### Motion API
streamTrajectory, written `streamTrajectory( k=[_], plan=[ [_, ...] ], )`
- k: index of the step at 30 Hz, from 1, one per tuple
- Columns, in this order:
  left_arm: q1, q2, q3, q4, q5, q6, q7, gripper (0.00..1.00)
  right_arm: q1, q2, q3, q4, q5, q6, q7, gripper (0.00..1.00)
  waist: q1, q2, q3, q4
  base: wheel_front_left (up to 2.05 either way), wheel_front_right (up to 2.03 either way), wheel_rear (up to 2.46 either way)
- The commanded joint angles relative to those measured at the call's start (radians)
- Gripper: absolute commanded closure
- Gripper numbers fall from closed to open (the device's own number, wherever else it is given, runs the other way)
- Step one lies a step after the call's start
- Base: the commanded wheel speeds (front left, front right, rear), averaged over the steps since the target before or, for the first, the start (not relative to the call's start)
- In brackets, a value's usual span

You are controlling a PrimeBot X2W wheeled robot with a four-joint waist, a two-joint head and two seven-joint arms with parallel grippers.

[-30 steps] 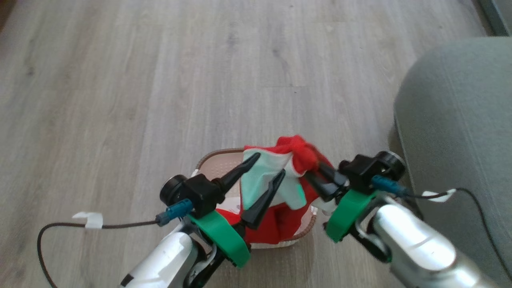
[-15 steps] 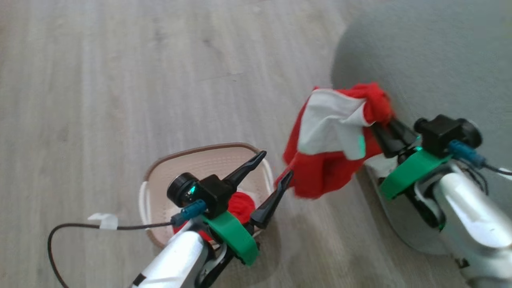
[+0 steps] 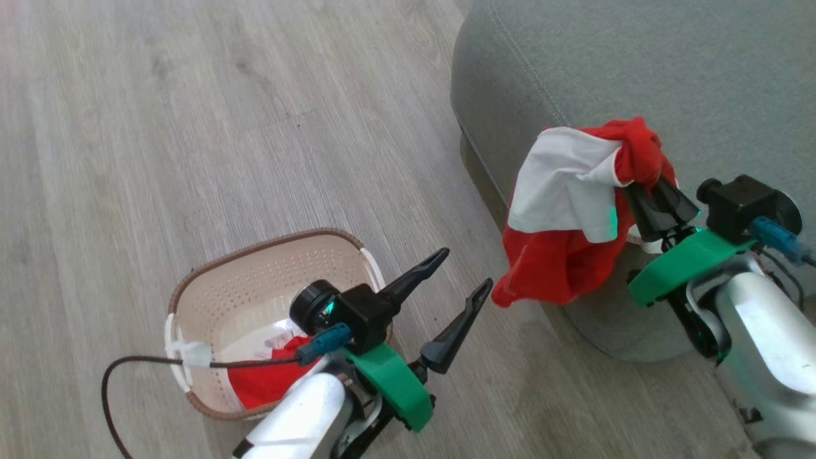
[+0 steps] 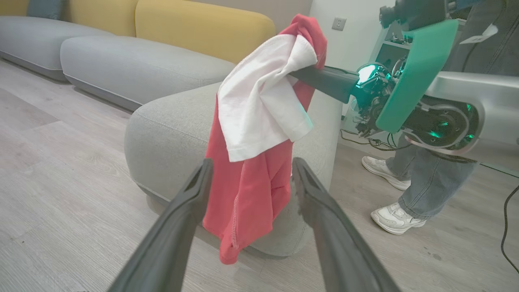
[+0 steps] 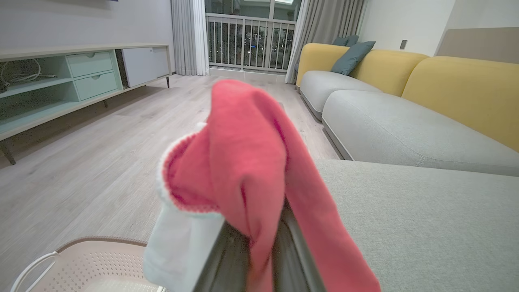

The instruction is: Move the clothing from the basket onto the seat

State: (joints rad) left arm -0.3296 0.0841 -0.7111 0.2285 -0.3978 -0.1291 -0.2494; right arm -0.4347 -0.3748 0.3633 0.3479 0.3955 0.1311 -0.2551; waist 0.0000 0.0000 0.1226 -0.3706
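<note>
Basket: on the wood floor, left of the seat and apart from it; cream perforated walls, brown rim, white handles.
Seat: grey-green, rounded corner toward the robot, stitched seam along the top edge.
Right fingers: pressed together on the bunched red top of the held garment; tips buried in the fabric.
Held garment: red with a white panel, hanging from the right fingers clear of the floor, in front of the seat's rounded corner; touching the upholstery or not, cannot tell.
Left fingers: spread wide, nothing between them, pointing toward the held garment's lower hem; nearer tip just beside that hem, not on it.
Left wrist view: red hem framed between the two spread fingers, farther off than their tips.
Second garment: red, lying in the basket's near end, partly hidden by the left arm, behind and below the left fingers.
Person: jeans and white shoes, standing on the floor past the seat's corner.
</note>
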Motion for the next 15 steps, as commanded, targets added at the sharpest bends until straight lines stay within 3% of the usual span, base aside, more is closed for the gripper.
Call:
streamTrajectory(
  k=[1, 8, 15],
  plan=[
    [-0.041, -0.004, 0.026, -0.030, -0.004, -0.001, -0.012, 0.00, -0.017, 0.002, -0.008, -0.034, 0.000, 0.000, -0.007, 1.00, 0.0000, 0.0000, 0.013, 0.004, 0.00, 0.00, 0.00],
    [-0.102, 0.010, 0.014, -0.031, 0.005, -0.001, -0.012, 0.00, -0.094, 0.018, -0.067, -0.034, -0.003, 0.000, -0.007, 1.00, 0.0000, 0.0000, 0.125, 0.044, 0.00, 0.00, 0.00],
    [-0.213, 0.018, 0.005, -0.042, 0.016, -0.001, -0.012, 0.00, -0.328, -0.015, -0.182, 0.053, -0.010, 0.000, -0.007, 1.00, 0.0000, 0.0000, 0.310, 0.128, 0.00, 0.00, 0.00]
  ],
)
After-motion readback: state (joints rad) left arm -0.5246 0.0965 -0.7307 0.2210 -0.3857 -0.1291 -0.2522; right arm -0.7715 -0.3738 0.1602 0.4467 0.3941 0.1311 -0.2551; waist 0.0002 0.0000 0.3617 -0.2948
